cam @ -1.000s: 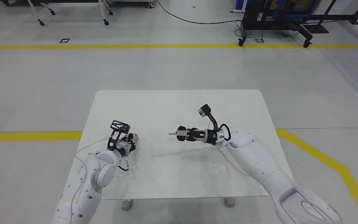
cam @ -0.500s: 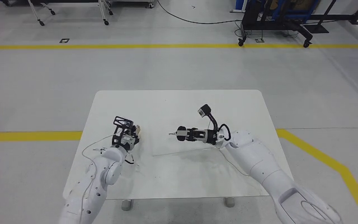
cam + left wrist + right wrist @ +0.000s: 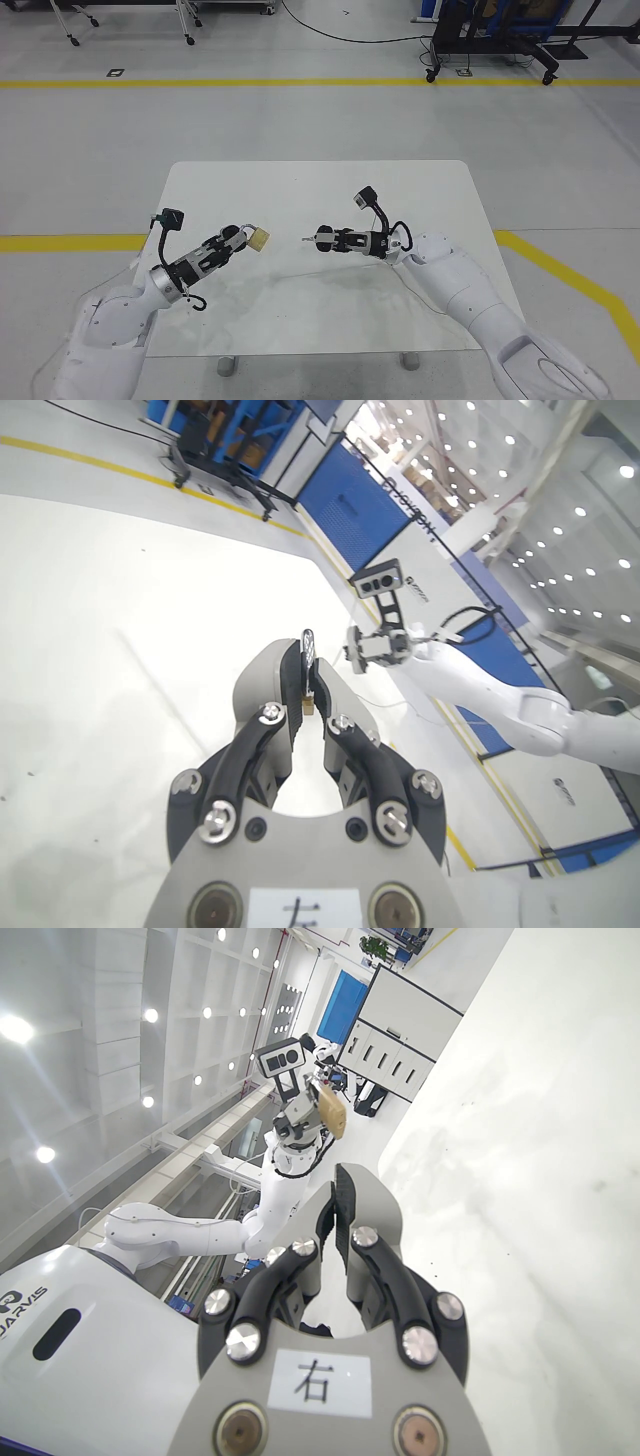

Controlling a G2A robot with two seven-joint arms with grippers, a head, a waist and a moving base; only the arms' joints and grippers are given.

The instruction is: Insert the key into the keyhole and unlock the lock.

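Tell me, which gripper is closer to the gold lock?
Left. The left gripper is shut on the lock, so it touches it. The right gripper, holding the key, faces the lock across a gap, not touching.

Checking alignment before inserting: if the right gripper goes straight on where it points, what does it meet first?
Probably the brass padlock held in the left gripper, which faces it; whether their heights match is unclear.

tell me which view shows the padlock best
Right wrist view: the padlock faces it, brass body in full, held by the left claw. Top view shows it tiny; left wrist view catches an edge-on sliver inside that claw.
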